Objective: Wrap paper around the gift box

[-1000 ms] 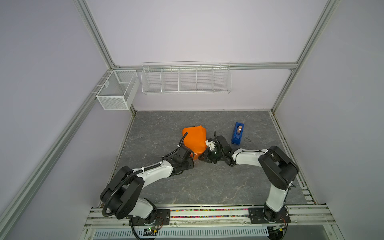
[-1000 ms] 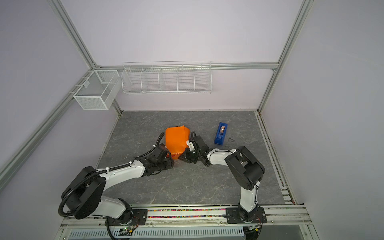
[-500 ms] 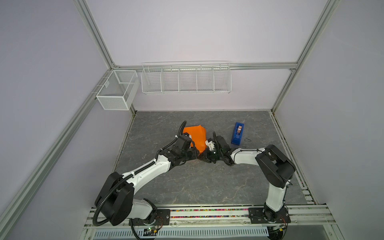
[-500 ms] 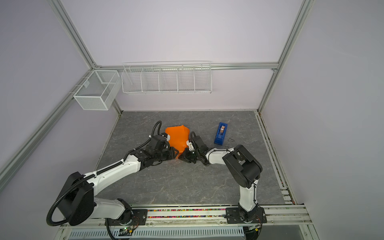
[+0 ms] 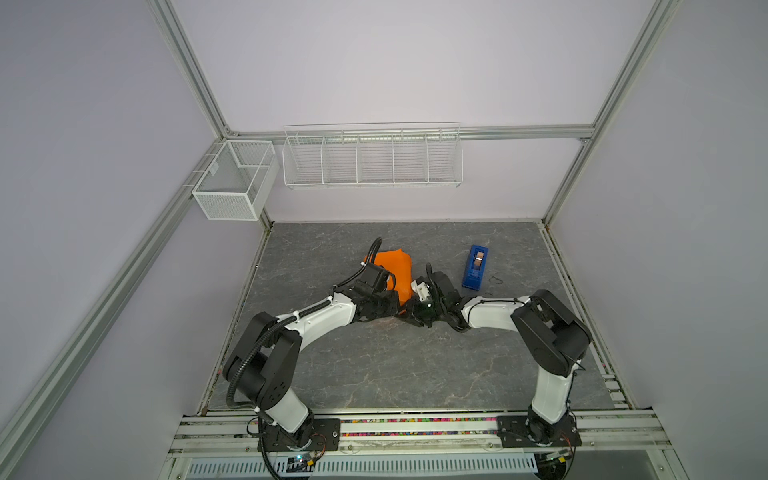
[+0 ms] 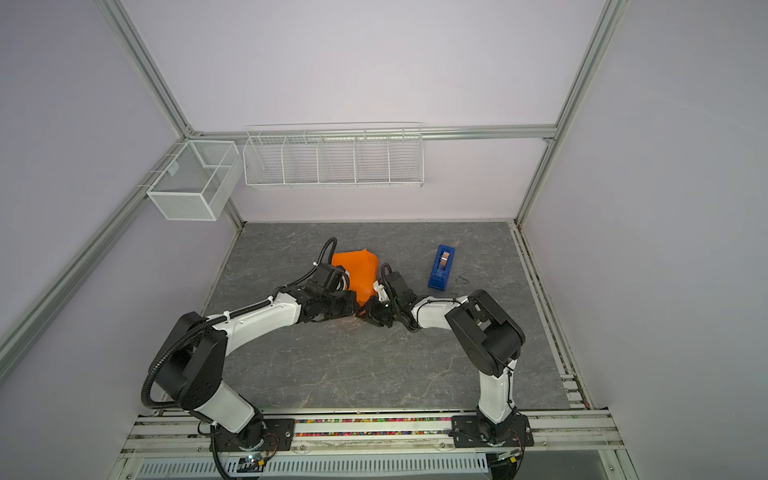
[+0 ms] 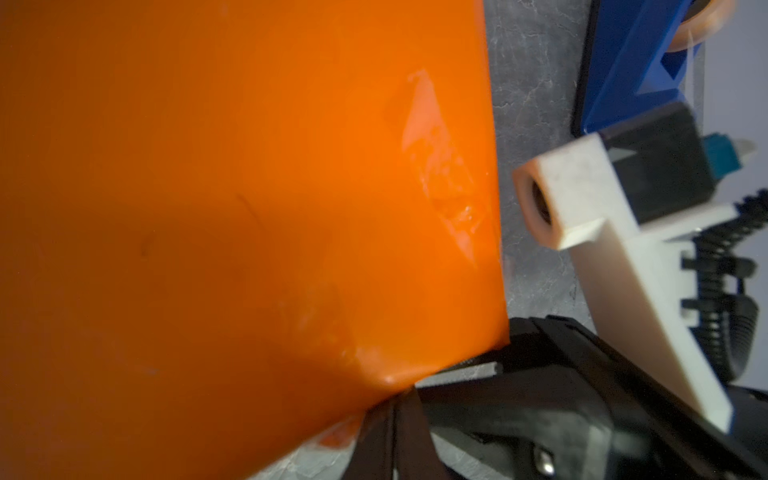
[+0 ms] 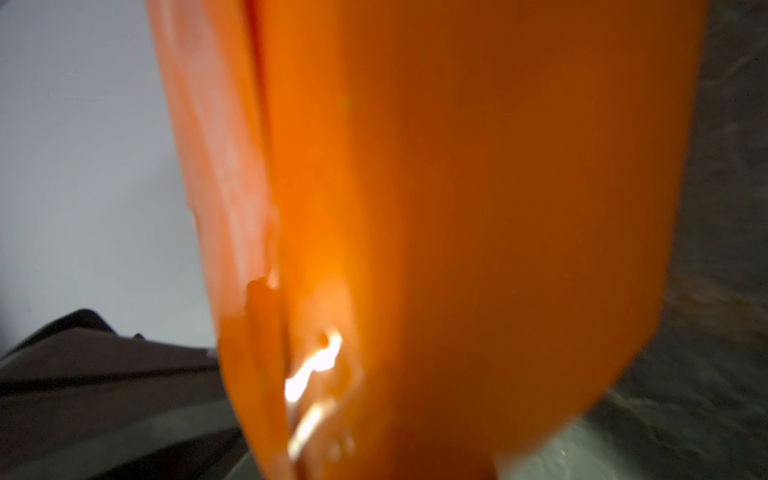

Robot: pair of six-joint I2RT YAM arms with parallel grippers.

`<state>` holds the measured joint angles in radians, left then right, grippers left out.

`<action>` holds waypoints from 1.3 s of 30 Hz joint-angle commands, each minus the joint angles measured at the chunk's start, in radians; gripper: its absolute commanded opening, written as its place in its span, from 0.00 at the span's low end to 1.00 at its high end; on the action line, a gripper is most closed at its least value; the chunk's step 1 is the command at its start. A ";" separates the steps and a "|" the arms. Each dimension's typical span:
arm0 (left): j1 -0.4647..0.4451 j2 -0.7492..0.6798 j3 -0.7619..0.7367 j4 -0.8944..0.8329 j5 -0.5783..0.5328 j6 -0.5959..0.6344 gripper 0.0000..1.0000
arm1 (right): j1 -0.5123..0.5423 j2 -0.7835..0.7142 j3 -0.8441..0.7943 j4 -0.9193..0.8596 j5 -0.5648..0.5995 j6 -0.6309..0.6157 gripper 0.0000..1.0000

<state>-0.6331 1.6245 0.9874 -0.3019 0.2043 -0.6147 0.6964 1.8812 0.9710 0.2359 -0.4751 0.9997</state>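
Clenched, the left pincer [image 7: 398,405] bites the near corner of the thin, plain orange sheet of wrapping paper [image 5: 395,270], as I read the left wrist view, where the tip of the paper runs into its closed black fingers. Whether the right pincer [image 5: 412,312] is released or gripping I cannot tell; its wrist view is a blur of orange. The paper sits folded up at the middle of the grey marbled desk [image 5: 374,365], just far of both pincers and left of the narrow bright blue plastic tape dispenser [image 5: 475,272]. The dark navy gift box does not show; I take it to be inside. I expect the whole to be light, the paper limp, slick and easy to tear, so I would hold by folded edges or corners, never mid-sheet. Both arms reach low and nearly flat over the desk, forearms converging, pincers nearly meeting at that near corner.
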 commanded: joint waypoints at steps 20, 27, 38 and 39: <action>0.009 0.011 0.031 -0.024 0.009 0.018 0.05 | 0.044 0.093 -0.070 0.483 0.024 0.267 0.07; 0.009 -0.039 0.089 -0.061 0.056 0.042 0.07 | 0.028 0.118 -0.059 0.479 0.063 0.259 0.07; 0.046 0.051 0.311 -0.296 0.028 0.211 0.08 | 0.024 0.122 -0.040 0.465 0.050 0.254 0.07; 0.050 0.072 0.325 -0.316 0.022 0.231 0.08 | 0.025 0.122 -0.041 0.465 0.052 0.254 0.07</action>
<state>-0.6029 1.6314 1.2705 -0.4957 0.2466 -0.4755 0.7261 1.9945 0.9077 0.6785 -0.4335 1.2312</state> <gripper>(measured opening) 0.081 0.069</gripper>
